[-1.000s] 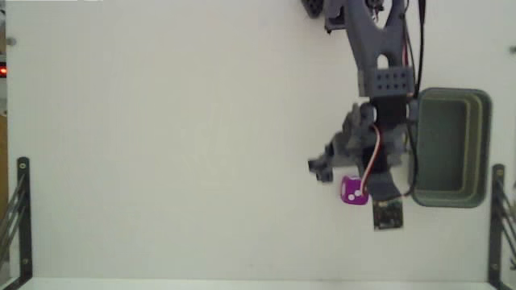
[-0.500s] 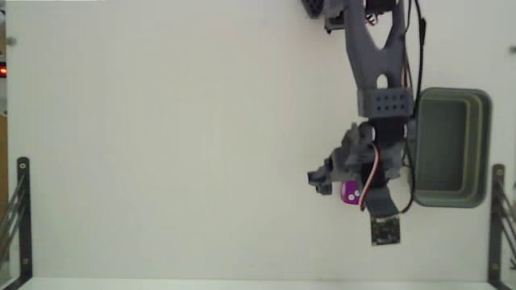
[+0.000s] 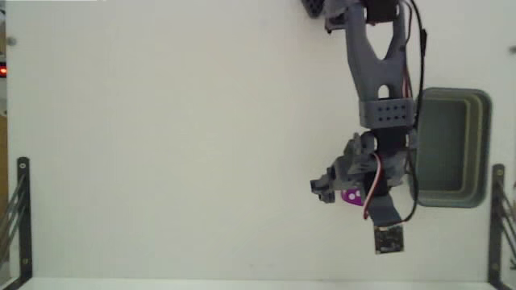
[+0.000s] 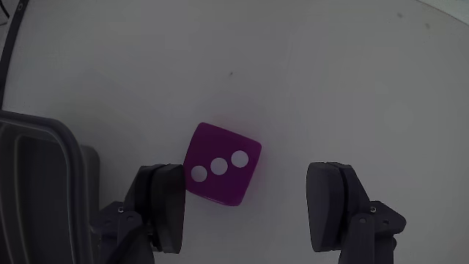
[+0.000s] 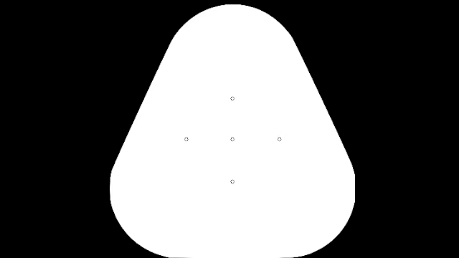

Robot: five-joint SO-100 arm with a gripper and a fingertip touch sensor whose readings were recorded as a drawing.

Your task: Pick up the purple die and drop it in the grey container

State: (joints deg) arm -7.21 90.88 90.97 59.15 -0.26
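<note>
The hand [image 4: 249,209] has come down lower over the purple die [image 4: 220,173]. It is open, neither finger yet touching the die on the counter [image 3: 161,145]. The grey container [image 3: 482,145] waits at three o'clock.

Fixed view: bright, flat, even light; my desk [image 3: 161,145] reads near-white, slightly washed out, with little texture. Picture soft, low detail; my arm casts almost no shadow. Wrist view: dimmer, greyer cast, desk darkening toward the lower corners. Sharper here: white pips on the purple die [image 4: 220,164] are crisp. Soft, faint shadow under the die and beside my gripper [image 4: 249,205]. The grey container [image 4: 44,183] at the left edge looks dark and slightly blurred. No glare.
</note>
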